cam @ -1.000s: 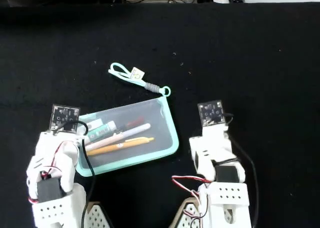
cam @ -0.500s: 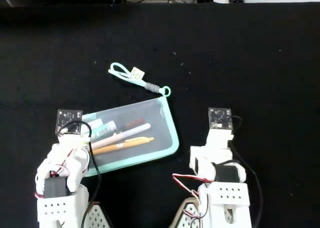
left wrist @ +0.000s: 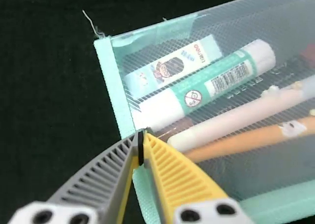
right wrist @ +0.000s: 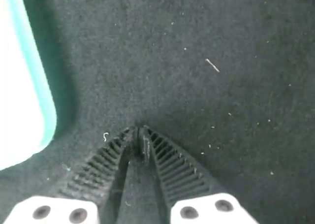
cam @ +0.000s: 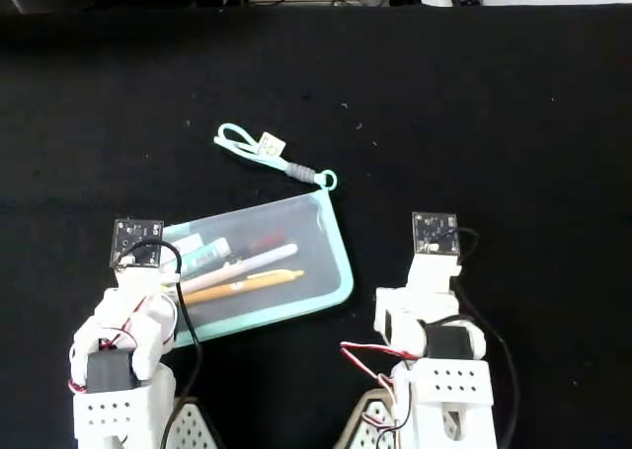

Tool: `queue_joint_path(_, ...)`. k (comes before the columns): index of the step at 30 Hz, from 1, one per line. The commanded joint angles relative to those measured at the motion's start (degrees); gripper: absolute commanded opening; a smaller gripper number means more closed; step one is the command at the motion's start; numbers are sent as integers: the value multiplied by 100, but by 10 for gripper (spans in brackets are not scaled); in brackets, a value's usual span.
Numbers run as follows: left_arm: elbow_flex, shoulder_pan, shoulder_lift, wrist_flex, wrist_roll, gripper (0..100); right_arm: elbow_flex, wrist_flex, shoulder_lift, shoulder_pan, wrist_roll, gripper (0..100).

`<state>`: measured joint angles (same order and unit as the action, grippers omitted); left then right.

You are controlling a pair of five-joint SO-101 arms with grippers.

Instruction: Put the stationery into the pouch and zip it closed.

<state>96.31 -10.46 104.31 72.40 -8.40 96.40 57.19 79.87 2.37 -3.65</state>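
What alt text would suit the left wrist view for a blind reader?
A see-through mesh pouch with mint-green trim lies on a black table, holding a glue stick and pens. In front, the arm's grey and yellow jaws are closed, tips at the pouch's edge.

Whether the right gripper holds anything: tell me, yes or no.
No: the right gripper is shut on nothing, over bare black cloth beside the pouch.

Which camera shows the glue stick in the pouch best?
The left wrist view: the glue stick lies close, its label visible through the pouch mesh. The high view shows the stick small and far. The right wrist view catches the pouch's edge.
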Motion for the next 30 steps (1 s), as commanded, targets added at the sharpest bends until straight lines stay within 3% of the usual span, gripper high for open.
queue_joint_path(1, 101, 84, 44, 62, 44, 41, -233, 18, 101, 44, -62, 15)
queue_joint_path(20, 101, 48, 26, 62, 53, 41, -215, 18, 163, 18, -62, 15)
queue_joint_path(26, 101, 48, 26, 62, 53, 41, 66, 185, 1877, 26, -53, 15)
queue_joint_path(30, 101, 48, 26, 62, 53, 41, 4, 1116, 2905, 26, -62, 15)
